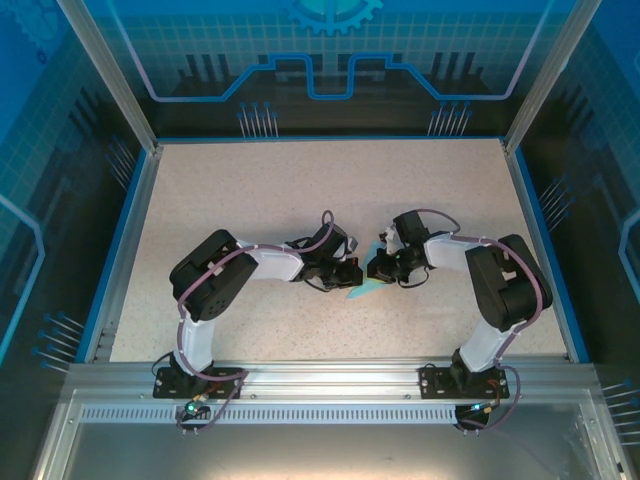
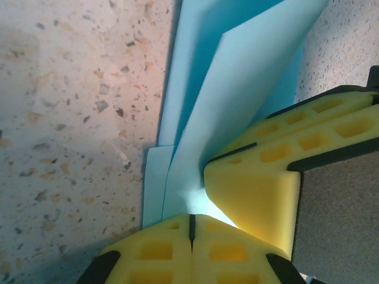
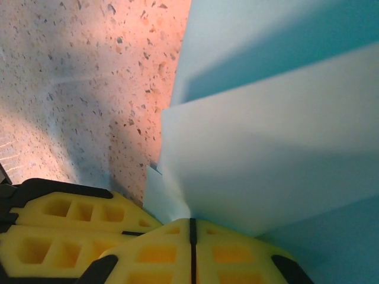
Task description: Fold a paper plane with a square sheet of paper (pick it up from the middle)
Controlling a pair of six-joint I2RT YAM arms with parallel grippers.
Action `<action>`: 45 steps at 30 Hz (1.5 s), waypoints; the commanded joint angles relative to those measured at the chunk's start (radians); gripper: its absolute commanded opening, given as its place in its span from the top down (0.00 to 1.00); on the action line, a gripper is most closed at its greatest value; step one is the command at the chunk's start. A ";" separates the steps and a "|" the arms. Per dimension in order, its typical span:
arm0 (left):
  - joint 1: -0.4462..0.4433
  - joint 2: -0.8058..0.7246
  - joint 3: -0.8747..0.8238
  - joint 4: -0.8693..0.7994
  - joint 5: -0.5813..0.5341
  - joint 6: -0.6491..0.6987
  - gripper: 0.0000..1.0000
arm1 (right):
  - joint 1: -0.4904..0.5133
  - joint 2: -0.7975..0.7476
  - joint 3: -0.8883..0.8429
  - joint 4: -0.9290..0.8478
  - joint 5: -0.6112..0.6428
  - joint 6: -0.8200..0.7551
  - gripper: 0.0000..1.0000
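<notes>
Both pairs of jaws pinch the thin light-blue part-folded paper sheet (image 1: 361,291): left gripper (image 2: 190,229) from nine o'clock, right gripper (image 3: 190,239) from three, folds running twelve-to-six between them.

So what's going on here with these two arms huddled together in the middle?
It's a paper-plane fold in progress on the speckled beige table. The left pincer and the right pincer are both shut on the same light-blue folded paper sheet, close beside each other at one end of it. The sheet already has creases, and flaps stand up off the table, but it isn't a finished dart yet.
</notes>
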 commanded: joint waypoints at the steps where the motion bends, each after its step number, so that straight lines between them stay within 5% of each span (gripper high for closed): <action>1: -0.004 0.035 -0.002 -0.110 -0.063 0.003 1.00 | -0.015 0.021 0.000 0.007 -0.009 -0.023 0.93; 34: -0.012 0.038 0.000 -0.127 -0.061 0.011 1.00 | -0.209 0.157 0.185 -0.063 0.008 -0.060 0.92; 45: -0.011 0.036 0.001 -0.133 -0.085 -0.006 1.00 | -0.155 -0.009 0.156 -0.087 -0.029 -0.074 0.90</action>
